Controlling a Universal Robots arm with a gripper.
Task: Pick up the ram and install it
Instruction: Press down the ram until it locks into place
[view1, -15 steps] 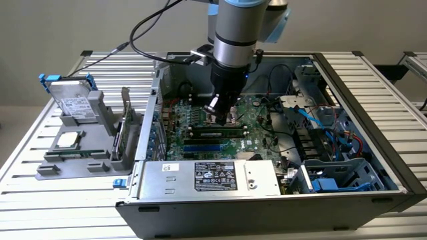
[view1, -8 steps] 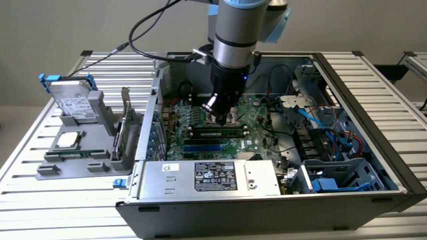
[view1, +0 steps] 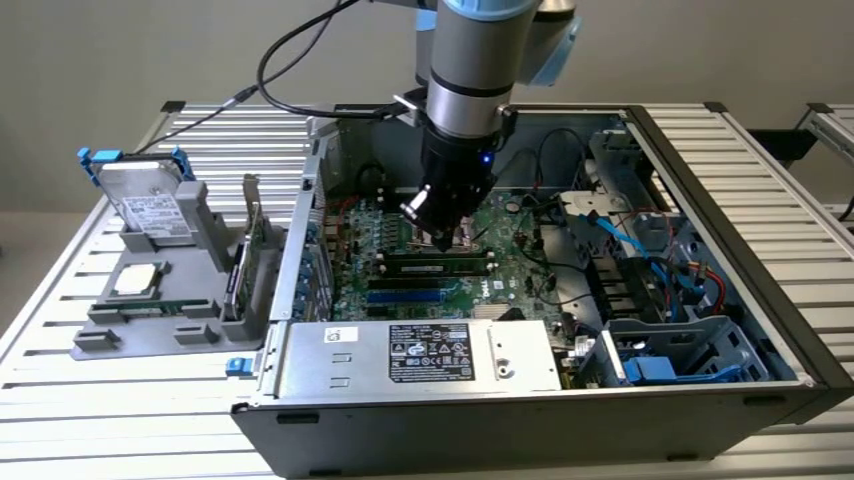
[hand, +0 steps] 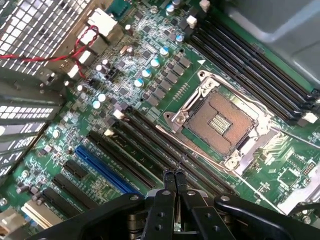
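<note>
The ram (view1: 434, 266), a long thin green stick with dark chips, stands on edge in a memory slot of the motherboard (view1: 514, 262) inside the open computer case. My gripper (view1: 439, 238) hangs straight down over it, its tip at or just above the stick's upper edge; I cannot tell whether they touch. In the wrist view the gripper (hand: 174, 173) is shut, fingertips pressed together with nothing between them, over the row of dark memory slots (hand: 142, 150) beside the empty processor socket (hand: 220, 122).
A silver power supply (view1: 427, 355) fills the case's near side, and blue and red cables (view1: 654, 250) crowd the exterior view's right. Outside the case, on the exterior view's left, a grey fixture (view1: 147, 325) holds a hard drive (view1: 147, 205), a square processor (view1: 138, 280) and an upright expansion card (view1: 247, 265).
</note>
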